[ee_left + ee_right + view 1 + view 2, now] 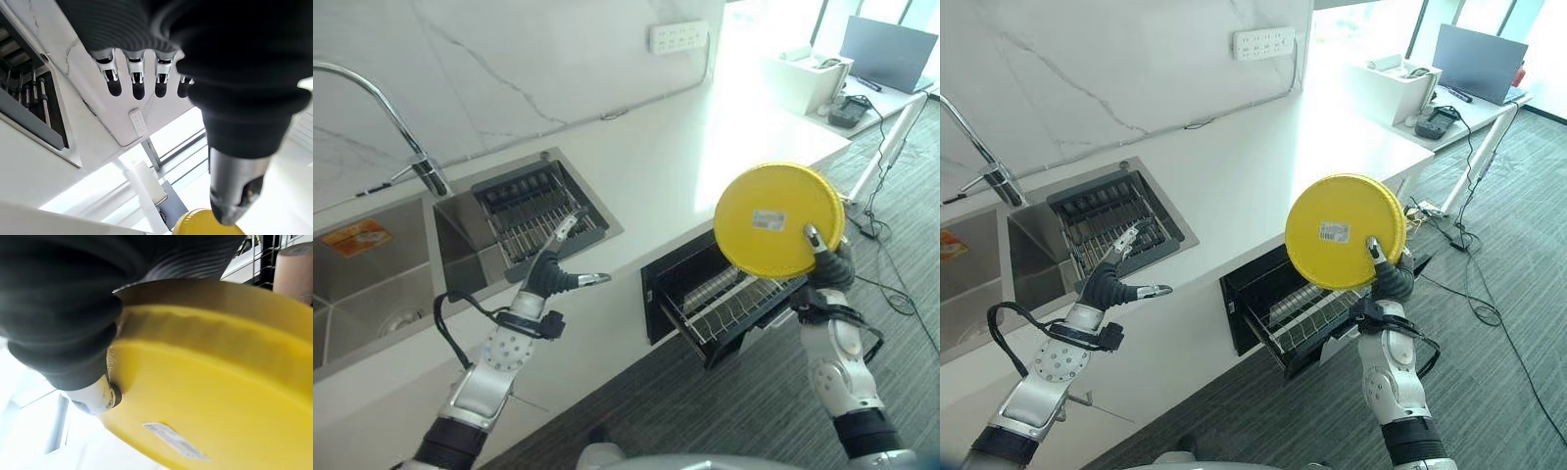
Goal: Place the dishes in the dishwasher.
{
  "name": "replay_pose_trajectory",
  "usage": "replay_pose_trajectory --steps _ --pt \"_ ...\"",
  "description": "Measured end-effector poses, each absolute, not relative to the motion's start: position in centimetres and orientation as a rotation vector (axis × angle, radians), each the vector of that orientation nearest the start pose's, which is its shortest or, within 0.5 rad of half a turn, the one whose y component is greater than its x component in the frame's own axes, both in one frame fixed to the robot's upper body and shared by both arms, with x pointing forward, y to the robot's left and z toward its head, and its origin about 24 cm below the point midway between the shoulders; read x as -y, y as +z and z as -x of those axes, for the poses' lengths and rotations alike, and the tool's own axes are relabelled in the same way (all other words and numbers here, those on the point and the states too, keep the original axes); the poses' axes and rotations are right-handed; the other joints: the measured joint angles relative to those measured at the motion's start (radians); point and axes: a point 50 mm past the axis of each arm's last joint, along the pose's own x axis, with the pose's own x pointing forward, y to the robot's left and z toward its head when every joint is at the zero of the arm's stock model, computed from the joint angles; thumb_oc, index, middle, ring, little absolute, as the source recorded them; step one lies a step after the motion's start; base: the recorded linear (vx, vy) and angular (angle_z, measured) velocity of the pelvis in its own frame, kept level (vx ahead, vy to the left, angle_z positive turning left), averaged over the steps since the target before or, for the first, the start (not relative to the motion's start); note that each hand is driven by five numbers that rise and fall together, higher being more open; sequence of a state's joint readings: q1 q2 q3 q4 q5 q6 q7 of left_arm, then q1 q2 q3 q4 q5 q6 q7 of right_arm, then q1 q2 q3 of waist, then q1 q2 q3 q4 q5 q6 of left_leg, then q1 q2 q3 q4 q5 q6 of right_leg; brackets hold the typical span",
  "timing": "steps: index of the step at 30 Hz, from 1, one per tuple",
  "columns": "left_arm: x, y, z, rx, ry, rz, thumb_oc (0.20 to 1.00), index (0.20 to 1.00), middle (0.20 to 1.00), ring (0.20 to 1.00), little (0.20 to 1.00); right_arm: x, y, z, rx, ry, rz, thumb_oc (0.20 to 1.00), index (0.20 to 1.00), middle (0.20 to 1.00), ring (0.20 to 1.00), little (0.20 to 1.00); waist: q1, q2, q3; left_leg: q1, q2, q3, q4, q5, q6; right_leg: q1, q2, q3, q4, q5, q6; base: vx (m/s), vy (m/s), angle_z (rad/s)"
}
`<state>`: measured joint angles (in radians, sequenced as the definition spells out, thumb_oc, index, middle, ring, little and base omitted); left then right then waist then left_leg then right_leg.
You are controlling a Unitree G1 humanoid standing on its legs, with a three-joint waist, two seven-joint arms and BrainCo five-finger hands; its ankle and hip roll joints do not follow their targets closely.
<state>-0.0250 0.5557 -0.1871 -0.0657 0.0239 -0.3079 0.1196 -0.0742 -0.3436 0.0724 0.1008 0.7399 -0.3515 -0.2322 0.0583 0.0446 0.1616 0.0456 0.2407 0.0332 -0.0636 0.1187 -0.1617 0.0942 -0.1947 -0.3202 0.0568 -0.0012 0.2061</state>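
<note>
A table is carrying a white box (pixel 800 78) beyond the far end of a white counter, with a sink (pixel 372 284) and dish rack basin (pixel 533 211) sitting sunk into it.

The plate (pixel 779 219) is sitting upright in the right hand (pixel 829 264), above the dishwasher rack (pixel 724 302) sticking out from under the counter (pixel 685 157). The left hand (pixel 548 272) is hovering before the drying rack (pixel 533 211), which is lying right of the sink (pixel 372 284).

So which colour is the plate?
Yellow plate, with a small label; right eye view.
</note>
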Motion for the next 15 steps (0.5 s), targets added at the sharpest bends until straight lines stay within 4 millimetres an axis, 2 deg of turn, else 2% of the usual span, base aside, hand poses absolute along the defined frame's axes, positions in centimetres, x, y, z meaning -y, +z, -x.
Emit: replay_pose_trajectory --steps 2,3,4,5,6,7,8,9,10,11,12,13,14,15 --pt "-19.0 9.7 -24.9 0.374 -0.163 -0.514 1.0 1.0 1.0 1.0 1.0 22.1 7.5 -26.5 0.261 -0.238 -0.42 0.2 0.2 0.2 0.2 0.2 -0.001 0.017 0.015 -0.028 0.02 -0.01 0.051 -0.017 0.024 -0.044 0.016 0.023 0.083 -0.062 -0.02 0.12 -0.228 0.02" --pt "-19.3 9.6 -24.7 0.37 -0.138 -0.51 1.0 1.0 1.0 1.0 1.0 21.9 7.8 -26.6 0.271 -0.219 -0.419 0.2 0.2 0.2 0.2 0.2 -0.003 0.013 0.036 -0.068 0.022 -0.007 0.14 -0.023 0.028 -0.101 0.018 0.067 0.196 -0.133 -0.042 0.18 -0.089 -0.03" --pt "-20.2 9.4 -24.3 0.357 -0.104 -0.513 1.0 1.0 1.0 1.0 1.0 21.5 7.7 -26.7 0.268 -0.196 -0.419 0.2 0.2 0.2 0.2 0.2 -0.003 -0.009 0.056 -0.12 0.016 0.006 0.255 -0.025 0.029 -0.151 0.005 0.098 0.308 -0.206 -0.063 0.32 0.09 0.02" --pt "-20.5 8.8 -23.9 0.332 -0.091 -0.51 1.0 1.0 1.0 1.0 1.0 21.4 7.5 -26.5 0.259 -0.189 -0.418 0.2 0.2 0.2 0.2 0.2 -0.006 -0.018 0.069 -0.161 0.017 0.003 0.347 -0.018 0.03 -0.154 -0.009 0.095 0.332 -0.218 -0.079 0.37 0.182 -0.07" --pt "-20.6 7.7 -23.1 0.288 -0.097 -0.505 1.0 1.0 1.0 1.0 1.0 21.0 6.8 -26.1 0.235 -0.183 -0.423 0.2 0.2 0.2 0.2 0.2 0.01 -0.02 0.075 -0.211 0.001 -0.004 0.44 -0.041 0.035 -0.14 -0.011 0.103 0.326 -0.219 -0.089 0.41 0.206 -0.04" --pt "-20.6 7.1 -22.6 0.269 -0.102 -0.498 1.0 1.0 1.0 1.0 1.0 20.9 6.7 -25.7 0.252 -0.186 -0.42 0.2 0.2 0.2 0.2 0.2 0.002 -0.009 0.078 -0.216 -0.06 -0.005 0.4 -0.125 0.038 -0.137 -0.021 0.1 0.296 -0.212 -0.091 0.33 0.227 -0.31" --pt "-20.6 6.9 -22.7 0.268 -0.105 -0.495 1.0 1.0 1.0 1.0 1.0 20.7 7.0 -25.7 0.263 -0.181 -0.414 0.2 0.2 0.2 0.2 0.2 0.015 0.01 0.08 -0.186 -0.107 0.025 0.275 -0.131 0.051 -0.125 -0.018 0.107 0.249 -0.189 -0.101 0.31 0.216 -0.22" --pt "-20.3 7.3 -23.2 0.292 -0.11 -0.494 1.0 1.0 1.0 1.0 1.0 20.7 7.3 -25.6 0.276 -0.18 -0.407 0.2 0.2 0.2 0.2 0.2 0.009 0.024 0.087 -0.171 -0.121 0.069 0.247 -0.134 0.067 -0.11 -0.013 0.103 0.216 -0.168 -0.101 0.27 0.222 -0.24" --pt "-19.9 7.8 -24.4 0.319 -0.11 -0.496 1.0 1.0 1.0 1.0 1.0 20.6 7.2 -25.6 0.273 -0.179 -0.404 0.2 0.2 0.2 0.2 0.2 0.006 0.028 0.093 -0.147 -0.135 0.094 0.254 -0.14 0.112 -0.09 -0.014 0.096 0.209 -0.159 -0.094 0.23 0.107 -0.07" --pt "-19.8 7.8 -25.2 0.32 -0.108 -0.508 1.0 1.0 1.0 1.0 1.0 20.4 7.1 -25.5 0.267 -0.171 -0.407 0.2 0.2 0.2 0.2 0.2 0.004 0.022 0.087 -0.132 -0.149 0.087 0.259 -0.141 0.112 -0.078 -0.023 0.103 0.215 -0.162 -0.086 0.24 0.074 -0.26" --pt "-19.7 8.2 -25.5 0.339 -0.108 -0.534 1.0 1.0 1.0 1.0 1.0 20.3 7.3 -25.2 0.28 -0.155 -0.411 0.2 0.2 0.2 0.2 0.2 0.004 0.002 0.085 -0.126 -0.16 0.091 0.254 -0.141 0.112 -0.075 -0.023 0.13 0.209 -0.165 -0.077 0.22 0.048 -0.27" --pt "-19.7 9.0 -25.7 0.37 -0.113 -0.555 1.0 1.0 1.0 1.0 1.0 20.4 7.8 -24.8 0.311 -0.156 -0.422 0.2 0.2 0.2 0.2 0.2 -0.006 -0.019 0.087 -0.131 -0.166 0.088 0.253 -0.141 0.112 -0.069 -0.028 0.127 0.195 -0.166 -0.081 0.23 0.048 -0.29" --pt "-20.0 9.5 -25.7 0.387 -0.11 -0.571 1.0 1.0 1.0 1.0 1.0 20.5 8.1 -24.7 0.332 -0.162 -0.431 0.2 0.2 0.2 0.2 0.2 -0.006 -0.039 0.087 -0.125 -0.177 0.086 0.245 -0.138 0.117 -0.064 -0.035 0.129 0.17 -0.151 -0.072 0.18 0.035 -0.22" --pt "-20.2 9.7 -25.6 0.388 -0.109 -0.583 1.0 1.0 1.0 1.0 1.0 20.6 8.2 -24.7 0.343 -0.171 -0.438 0.2 0.2 0.2 0.2 0.2 0.0 -0.047 0.086 -0.11 -0.179 0.087 0.244 -0.132 0.126 -0.046 -0.037 0.128 0.147 -0.131 -0.066 0.16 0.027 -0.32"
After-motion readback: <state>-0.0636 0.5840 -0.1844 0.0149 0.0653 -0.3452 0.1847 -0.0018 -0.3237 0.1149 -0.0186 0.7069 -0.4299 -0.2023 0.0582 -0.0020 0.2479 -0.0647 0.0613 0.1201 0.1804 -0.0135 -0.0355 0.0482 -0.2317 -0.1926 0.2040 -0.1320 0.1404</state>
